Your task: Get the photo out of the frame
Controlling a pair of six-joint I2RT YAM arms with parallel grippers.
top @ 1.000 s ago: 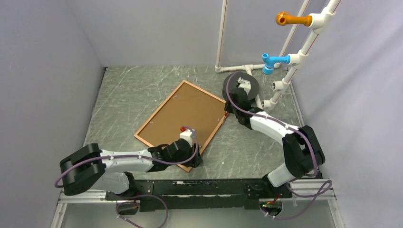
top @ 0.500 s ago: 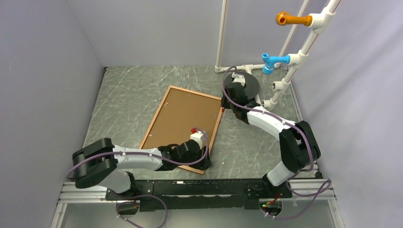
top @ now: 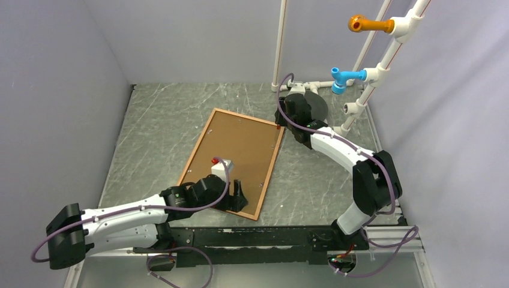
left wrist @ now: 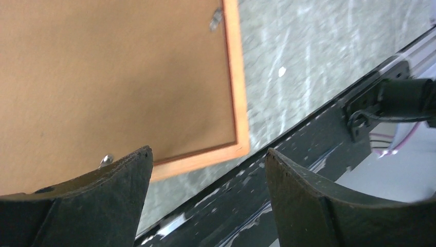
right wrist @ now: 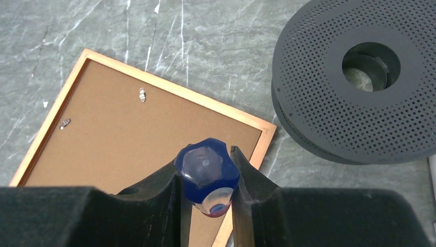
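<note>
Top external view: the grey marbled table (top: 162, 120) carries the frame (top: 249, 118), which lies flat and back-up, reaching from the left gripper (top: 238, 198) at its near end to the right gripper (top: 282, 120) at its far right corner. The brown backing panel (top: 240, 150) fills the frame's whole opening, so the photo beneath it does not show. In the left wrist view the left gripper's (left wrist: 208, 153) jaws are spread wide and hold nothing. The frame's near corner (left wrist: 241, 146) sits in the gap between them, the backing runs off behind the left-hand finger (left wrist: 97, 200), and bare table and the black base rail (left wrist: 288, 170) lie ahead of the right-hand finger. Neither finger touches the frame. In the right wrist view a dark perforated disc (right wrist: 329, 98) with a round centre hole lies on the table, up and to the right of the right gripper's (right wrist: 204, 157) jaws and near the frame's corner but apart from it. Those jaws are clenched on a blue faceted handle (right wrist: 208, 180), which stands over the backing just inside that corner. Two small metal clips (right wrist: 143, 94) (right wrist: 65, 123) sit on the backing above and to the left of these jaws, and another clip (left wrist: 106, 160) peeks out at the left gripper's left-hand fingertip.
</note>
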